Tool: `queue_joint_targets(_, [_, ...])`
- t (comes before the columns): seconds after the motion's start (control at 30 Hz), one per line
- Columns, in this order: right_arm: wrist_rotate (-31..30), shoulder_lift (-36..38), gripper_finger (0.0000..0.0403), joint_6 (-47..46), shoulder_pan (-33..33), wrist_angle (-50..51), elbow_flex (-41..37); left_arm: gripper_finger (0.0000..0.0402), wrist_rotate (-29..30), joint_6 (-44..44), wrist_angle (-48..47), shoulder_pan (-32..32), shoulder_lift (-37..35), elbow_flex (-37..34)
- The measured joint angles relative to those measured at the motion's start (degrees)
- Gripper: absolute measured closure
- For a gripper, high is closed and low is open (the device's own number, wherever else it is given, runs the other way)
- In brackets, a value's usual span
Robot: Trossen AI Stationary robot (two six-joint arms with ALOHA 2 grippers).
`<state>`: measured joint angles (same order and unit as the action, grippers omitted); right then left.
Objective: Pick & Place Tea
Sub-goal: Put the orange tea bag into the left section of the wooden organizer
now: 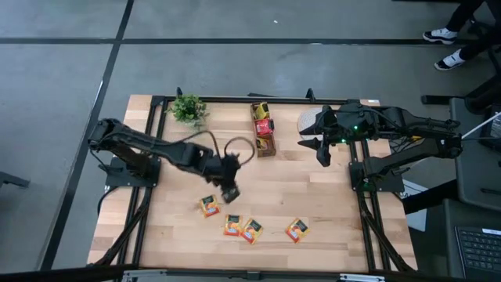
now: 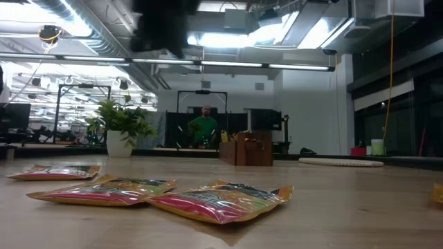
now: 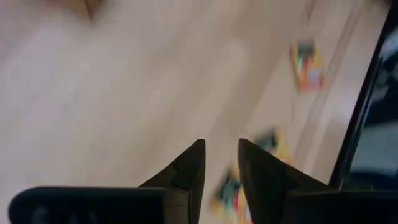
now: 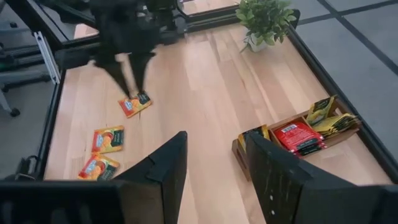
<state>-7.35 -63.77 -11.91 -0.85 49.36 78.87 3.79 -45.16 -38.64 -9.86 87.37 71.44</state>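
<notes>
Hovering left end effector (image 1: 228, 190) above tea sachets (image 1: 210, 206), fingers slightly parted, arm outstretched

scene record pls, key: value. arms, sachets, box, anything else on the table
left gripper: above the leftmost loose tea sachet, fingers slightly apart, nothing between them
right gripper: waiting at the table's far right, open, empty
loose sachets: four on the table's near half
wooden box: far centre, sachets stacked inside
potted plant: far left
woven mat: partly under the right arm
</notes>
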Motion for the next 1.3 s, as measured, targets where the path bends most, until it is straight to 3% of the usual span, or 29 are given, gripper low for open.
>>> queue_joint_targets(0.13, [0.0,0.0,0.0238,-2.2,0.0,0.0,0.0,0.0281,-2.3,-1.3,-7.0,-4.8,0.2,0.0])
queue_joint_targets(0.37, [0.0,-0.8,0.0238,-4.5,0.0,0.0,0.0,0.0195,-1.7,-4.0,-16.0,-12.5,0.4,0.0])
queue_joint_targets(0.47, [-0.1,-1.6,0.0238,-5.6,0.0,0.0,0.0,0.0174,-0.1,-11.4,-19.9,-14.8,0.3,0.0])
queue_joint_targets(0.63, [0.0,-3.9,0.0238,-5.7,0.0,0.0,0.0,0.0167,1.3,-26.5,-25.3,-16.9,0.4,0.0])
queue_joint_targets(0.9, [2.7,-8.0,0.0238,-5.8,0.0,0.0,0.0,0.0167,2.2,-42.4,-23.9,-18.1,0.7,-6.4])
queue_joint_targets(1.3, [2.5,-9.4,0.0238,-6.5,0.0,-0.3,0.0,0.0167,2.7,-43.6,-16.5,-17.3,3.6,-13.4])
